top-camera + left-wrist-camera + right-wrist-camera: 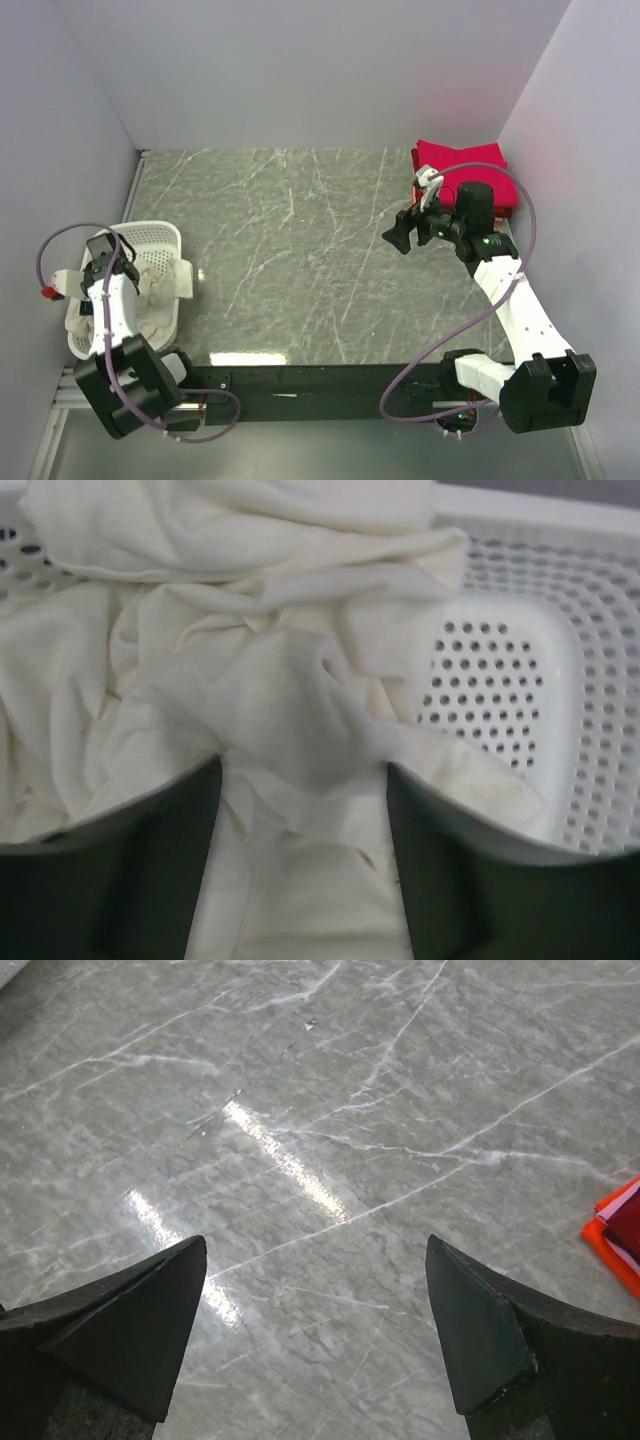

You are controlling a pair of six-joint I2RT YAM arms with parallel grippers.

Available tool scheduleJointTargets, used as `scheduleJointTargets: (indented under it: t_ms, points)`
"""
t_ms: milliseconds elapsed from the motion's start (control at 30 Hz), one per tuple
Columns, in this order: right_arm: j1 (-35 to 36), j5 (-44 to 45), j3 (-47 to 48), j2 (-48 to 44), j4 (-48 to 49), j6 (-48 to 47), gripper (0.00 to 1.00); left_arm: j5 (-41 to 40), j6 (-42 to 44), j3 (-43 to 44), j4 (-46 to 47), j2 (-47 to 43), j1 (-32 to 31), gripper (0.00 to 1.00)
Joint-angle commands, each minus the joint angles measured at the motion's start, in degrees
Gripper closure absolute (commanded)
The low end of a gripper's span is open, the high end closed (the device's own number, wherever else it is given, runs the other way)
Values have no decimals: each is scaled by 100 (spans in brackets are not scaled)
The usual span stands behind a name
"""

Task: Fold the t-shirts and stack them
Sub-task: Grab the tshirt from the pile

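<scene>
**One basket with a cream shirt; a folded stack at two o'clock**

From above, we see a single white basket (168, 238) at the table's (300, 250) eight o'clock edge. It holds one crumpled cream shirt (152, 288), and a fold of the shirt hangs over the rim toward three o'clock. In the left wrist view the cloth fills most of the basket, leaving the perforated wall bare only at ten o'clock and at two to four o'clock.

The left gripper (103, 258) is down inside the basket with its jaws wide apart. A hump of cream cloth sits between the fingers (130, 870), but nothing is pinched. We cannot tell whether the tips touch the fabric.

At the table's two o'clock corner lies a flat folded stack. A pink shirt (470, 165) is on top, and a dark red shirt and an orange shirt (608, 1242) show as edges beneath it. We count three colours there and cannot tell whether more layers lie under them.

The right gripper (400, 238) hangs above bare marble at three o'clock, just beside the stack. It is spread wide and holds nothing.

In all we count one basket, four shirts and two grippers.
</scene>
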Motion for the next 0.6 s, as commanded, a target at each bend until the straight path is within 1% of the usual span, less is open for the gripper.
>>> scheduleJointTargets:
  t_ms: [0, 33, 67, 100, 133, 167, 200, 233, 267, 300, 333, 367, 400, 467, 500, 567]
  points:
    - [46, 83, 113, -14, -11, -98, 4, 190, -181, 224, 130, 338, 247, 48]
    - [37, 110, 121, -40, -20, -98, 4, 321, -138, 233, 252, 278, 256, 65]
    - [28, 118, 121, -58, -29, -106, 4, 418, -59, 251, 314, 182, 247, 74]
    - [28, 136, 113, -84, -20, -107, 4, 532, 168, 268, 410, 33, 247, 82]
    - [28, 145, 104, -110, -11, -107, 4, 856, 327, 251, 725, -386, 256, 87]
    - [37, 154, 95, -119, -2, -107, 4, 998, 494, 251, 850, -643, 247, 91]
    - [28, 162, 95, -137, -2, -107, 4, 1226, 887, 260, 1025, -924, 247, 100]
    - [28, 171, 86, -146, 6, -98, 4, 1367, 1091, 312, 1209, -1214, 256, 100]
    - [28, 171, 95, -146, 6, -106, 4, 1760, 1250, 338, 1620, -1782, 247, 100]
    - [28, 171, 86, -146, -2, -98, 4, 1842, 1591, 408, 1642, -1971, 221, 100]
    - [28, 163, 104, -128, -2, -98, 4, 1826, 1655, 818, 1555, -2025, 134, 100]
    - [28, 163, 104, -111, -11, -98, 4, 2287, 1691, 1005, 1545, -1999, 72, 100]
    - [28, 163, 113, -110, -20, -98, 4, 2631, 1891, 1137, 1693, -1973, 63, 100]
    - [28, 154, 121, -84, -29, -98, 5, 3474, 1981, 1498, 2018, -1859, 71, 100]
    - [28, 162, 121, -75, -46, -98, 5, 4261, 1998, 1629, 2333, -1771, 54, 100]
    - [28, 197, 139, -84, -55, -107, 5, 4706, 1928, 2226, 2372, -1420, -25, 100]
